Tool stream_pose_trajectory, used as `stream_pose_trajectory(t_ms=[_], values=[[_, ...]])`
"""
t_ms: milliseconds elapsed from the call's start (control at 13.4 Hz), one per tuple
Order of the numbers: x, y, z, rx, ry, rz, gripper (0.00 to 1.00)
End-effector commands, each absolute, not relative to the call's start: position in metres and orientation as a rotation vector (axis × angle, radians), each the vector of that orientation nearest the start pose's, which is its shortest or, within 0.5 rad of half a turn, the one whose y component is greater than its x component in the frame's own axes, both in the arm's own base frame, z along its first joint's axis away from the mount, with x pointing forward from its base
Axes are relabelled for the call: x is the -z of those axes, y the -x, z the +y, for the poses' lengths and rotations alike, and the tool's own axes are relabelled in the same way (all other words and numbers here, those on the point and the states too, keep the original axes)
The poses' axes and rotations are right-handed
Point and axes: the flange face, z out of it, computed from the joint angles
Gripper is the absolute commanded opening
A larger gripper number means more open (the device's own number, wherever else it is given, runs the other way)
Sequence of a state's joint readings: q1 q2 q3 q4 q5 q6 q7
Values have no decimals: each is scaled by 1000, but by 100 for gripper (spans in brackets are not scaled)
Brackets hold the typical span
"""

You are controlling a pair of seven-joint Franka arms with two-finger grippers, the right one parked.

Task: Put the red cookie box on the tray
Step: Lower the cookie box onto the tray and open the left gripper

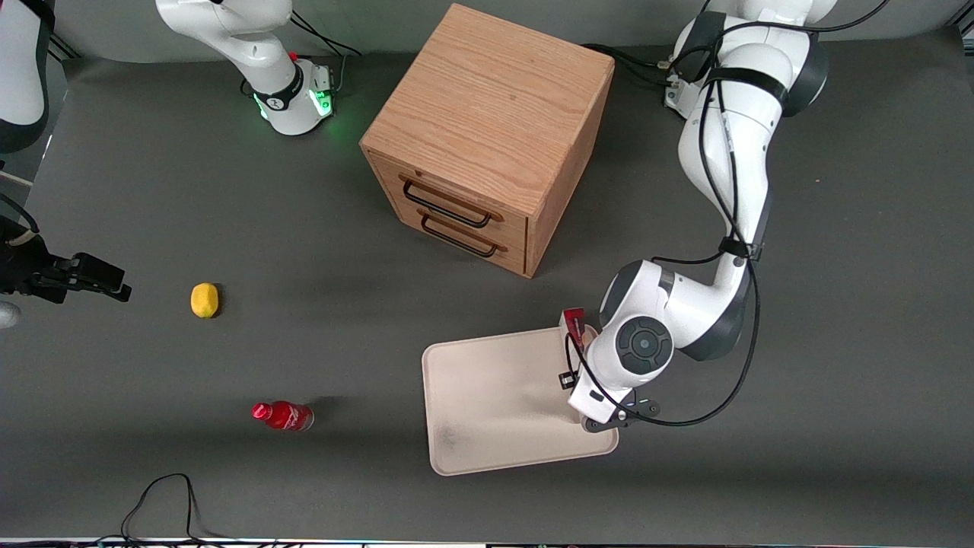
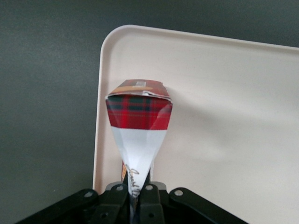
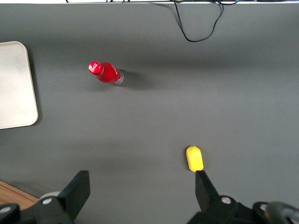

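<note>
My left gripper hangs over the tray's edge toward the working arm's end of the table, mostly hidden under its own wrist in the front view. It is shut on the red cookie box, whose white printed side is pinched between the fingers. The box sticks out with its red tartan end foremost, just above the tray's rim. In the front view only the box's red end shows, at the tray corner nearest the drawer cabinet. The tray is cream-white and holds nothing else.
A wooden two-drawer cabinet stands farther from the front camera than the tray. A red bottle and a yellow lemon lie toward the parked arm's end. A black cable loops at the table's near edge.
</note>
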State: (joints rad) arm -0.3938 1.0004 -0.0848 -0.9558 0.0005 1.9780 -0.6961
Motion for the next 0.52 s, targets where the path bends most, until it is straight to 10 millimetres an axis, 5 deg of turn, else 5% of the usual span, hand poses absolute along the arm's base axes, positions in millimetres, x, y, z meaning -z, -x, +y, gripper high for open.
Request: stream_pose_trajectory(t_ms=[0, 449], values=[[-259, -711, -335, 2, 3173, -413, 0], [-246, -717, -323, 20, 3156, -414, 0]])
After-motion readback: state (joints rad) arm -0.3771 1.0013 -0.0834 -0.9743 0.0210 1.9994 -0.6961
